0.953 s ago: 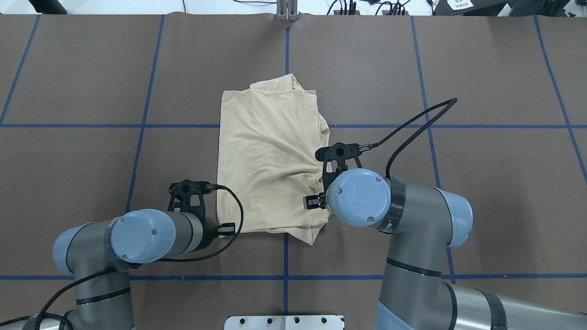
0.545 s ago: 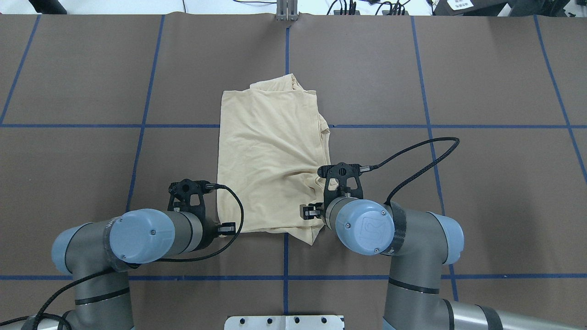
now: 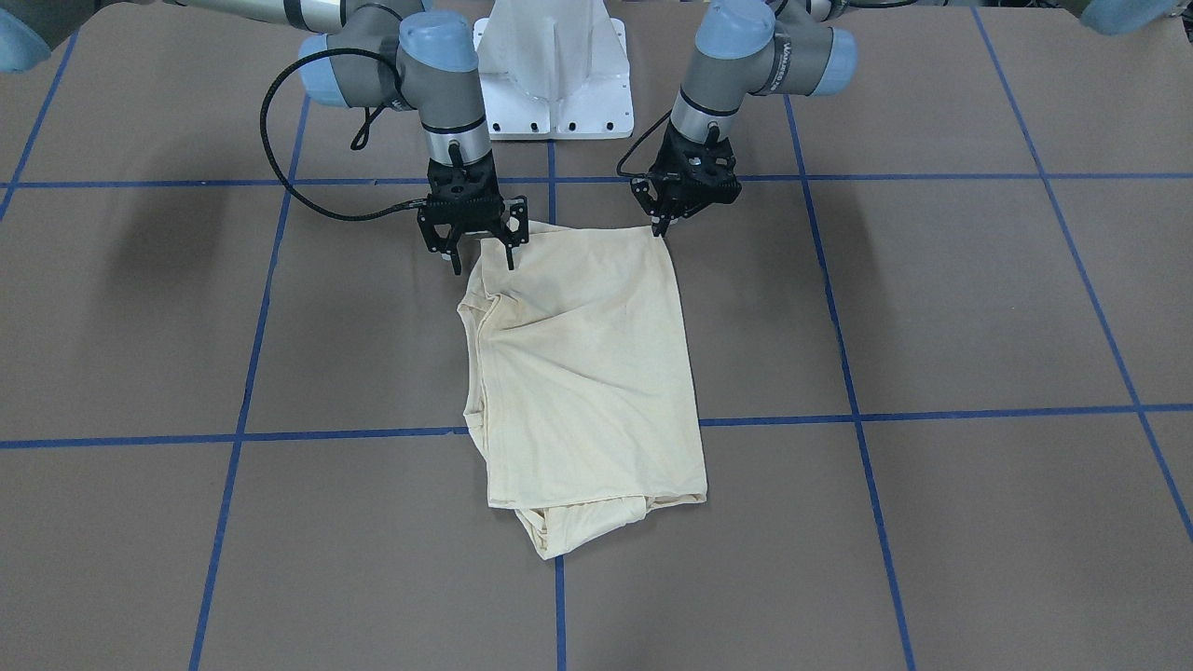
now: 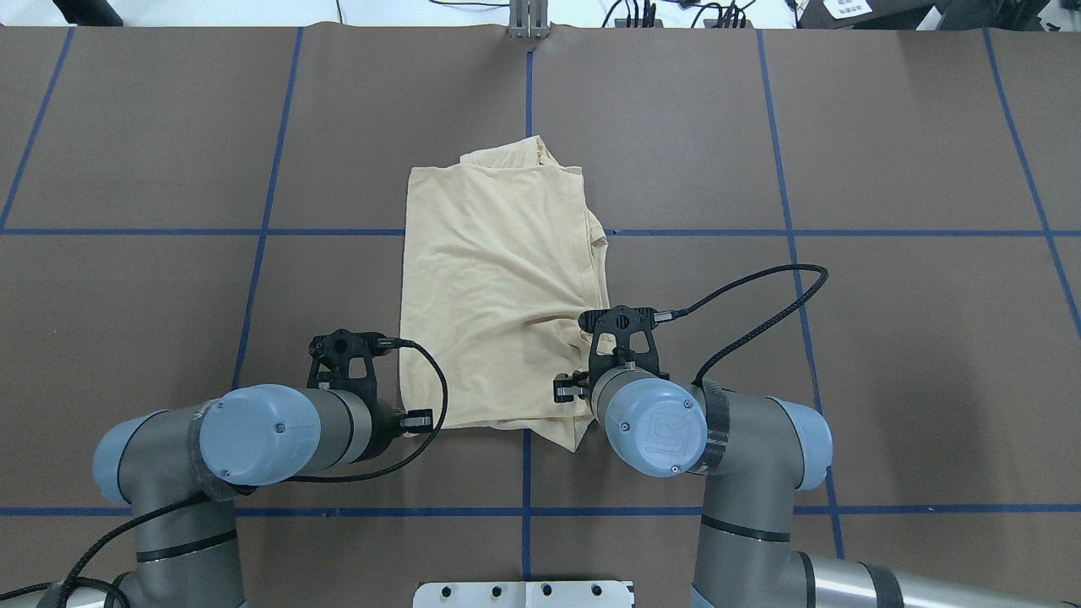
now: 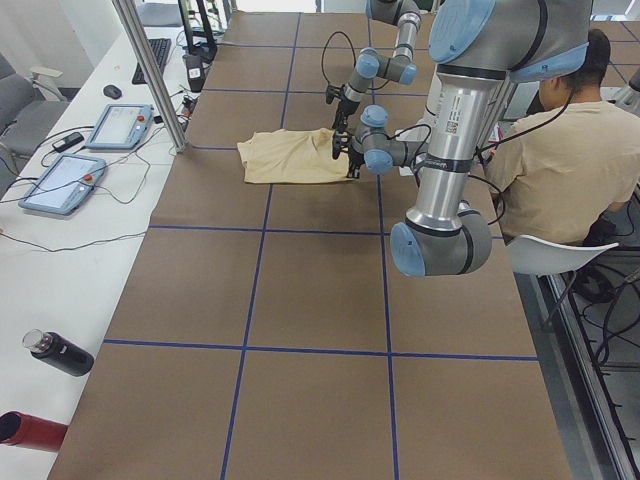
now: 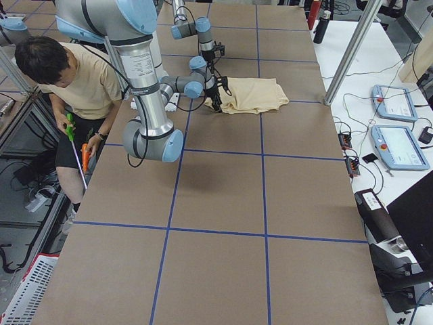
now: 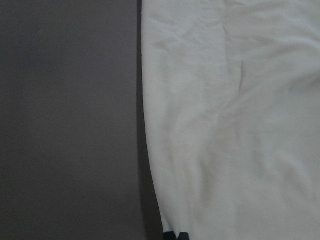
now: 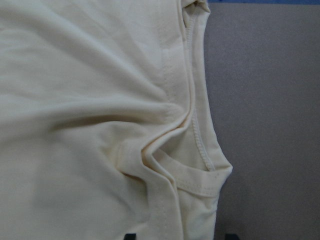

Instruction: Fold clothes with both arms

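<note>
The shirt (image 4: pixel 498 279) is pale cream-yellow and folded into a rough rectangle. Soft creases fan out from the corner under the right gripper (image 3: pixel 483 264), and a rumpled flap pokes out at the end farthest from both grippers. It lies flat on the brown table (image 4: pixel 844 338), stretching away from the fingertips. The right gripper's fingers are spread, straddling a stitched, puckered hem. The left gripper (image 3: pixel 662 226) has its fingers pressed together, pinching the other near corner. The right arm's blue joint cap (image 4: pixel 650 426) bears an embossed UR mark.
</note>
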Robot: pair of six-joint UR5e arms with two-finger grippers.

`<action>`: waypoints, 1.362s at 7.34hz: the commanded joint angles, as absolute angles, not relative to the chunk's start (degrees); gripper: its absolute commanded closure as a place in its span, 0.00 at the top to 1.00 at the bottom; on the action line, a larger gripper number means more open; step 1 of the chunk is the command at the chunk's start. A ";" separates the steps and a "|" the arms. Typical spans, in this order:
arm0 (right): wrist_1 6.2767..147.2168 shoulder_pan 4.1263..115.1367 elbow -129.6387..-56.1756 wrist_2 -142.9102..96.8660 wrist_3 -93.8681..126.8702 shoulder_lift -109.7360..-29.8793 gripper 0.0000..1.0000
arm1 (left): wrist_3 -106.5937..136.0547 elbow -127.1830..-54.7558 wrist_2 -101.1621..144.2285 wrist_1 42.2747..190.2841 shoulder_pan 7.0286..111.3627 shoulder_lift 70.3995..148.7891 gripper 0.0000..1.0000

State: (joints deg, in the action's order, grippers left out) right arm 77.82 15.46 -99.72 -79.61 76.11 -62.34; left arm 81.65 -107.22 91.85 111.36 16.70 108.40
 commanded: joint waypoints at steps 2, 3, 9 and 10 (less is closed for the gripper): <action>77.96 15.12 -99.14 -79.01 76.03 -62.23 0.55 | 81.65 -107.23 91.85 111.36 16.70 108.28 0.00; 78.13 15.12 -99.14 -79.10 75.94 -62.14 0.35 | 81.65 -107.31 91.85 111.36 16.70 108.28 0.00; 78.31 14.94 -99.84 -79.10 75.15 -62.05 0.00 | 81.65 -107.23 91.85 111.36 16.70 108.46 0.00; 78.31 14.94 -100.02 -79.10 75.15 -62.05 0.00 | 81.56 -107.23 91.85 111.36 16.70 108.46 0.00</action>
